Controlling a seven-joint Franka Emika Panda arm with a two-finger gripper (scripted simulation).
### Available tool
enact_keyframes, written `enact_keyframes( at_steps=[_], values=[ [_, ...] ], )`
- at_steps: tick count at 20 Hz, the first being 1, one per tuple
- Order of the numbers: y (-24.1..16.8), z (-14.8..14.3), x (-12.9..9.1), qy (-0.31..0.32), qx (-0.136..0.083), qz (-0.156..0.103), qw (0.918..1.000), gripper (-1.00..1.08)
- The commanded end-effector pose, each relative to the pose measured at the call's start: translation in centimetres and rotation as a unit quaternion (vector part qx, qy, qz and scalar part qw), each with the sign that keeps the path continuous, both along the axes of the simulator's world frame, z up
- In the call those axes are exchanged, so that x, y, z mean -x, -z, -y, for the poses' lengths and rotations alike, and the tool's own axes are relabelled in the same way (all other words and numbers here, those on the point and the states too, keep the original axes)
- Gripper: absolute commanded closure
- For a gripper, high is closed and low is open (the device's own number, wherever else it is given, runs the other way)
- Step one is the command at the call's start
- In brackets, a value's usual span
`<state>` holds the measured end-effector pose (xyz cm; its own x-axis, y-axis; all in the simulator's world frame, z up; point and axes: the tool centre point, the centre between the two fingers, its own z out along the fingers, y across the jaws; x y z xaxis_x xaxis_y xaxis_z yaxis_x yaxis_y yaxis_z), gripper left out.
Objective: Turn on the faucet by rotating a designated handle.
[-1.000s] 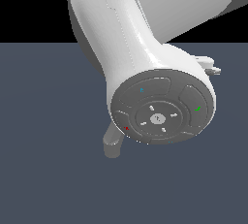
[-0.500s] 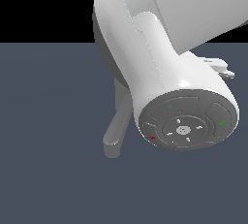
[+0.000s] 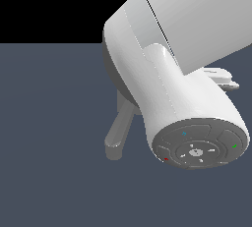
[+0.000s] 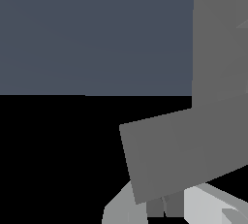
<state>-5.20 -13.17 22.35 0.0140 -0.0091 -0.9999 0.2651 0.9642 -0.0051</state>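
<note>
Grey matte faucet plates (image 4: 193, 140) cover the right and lower middle of the wrist view just ahead of the gripper; its pale fingers (image 4: 213, 206) barely show, so I cannot tell their spread. Glossy white arm (image 3: 172, 73) hides most; a rounded grey bar (image 3: 118, 132) juts below. Pushing blind risks catching spout, not handle.

exterior close behind arm (image 3: 182, 88) (wrist closer)

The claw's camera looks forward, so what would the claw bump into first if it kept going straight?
Probably the faucet: its flat grey slab covers the right and lower middle of the wrist view close ahead. Depth is unclear, and the claw's fingertips cannot be made out.
</note>
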Motion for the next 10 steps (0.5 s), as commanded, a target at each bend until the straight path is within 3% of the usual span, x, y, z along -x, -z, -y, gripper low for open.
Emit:
enact_keyframes(
  at_steps=[1, 10],
  values=[
    [0.9, -0.4, -0.1, -0.014, 0.004, -0.009, 0.9999, 1.08],
    [3.1, 0.3, 0.0, -0.014, 0.004, -0.009, 0.9998, 1.08]
  ],
)
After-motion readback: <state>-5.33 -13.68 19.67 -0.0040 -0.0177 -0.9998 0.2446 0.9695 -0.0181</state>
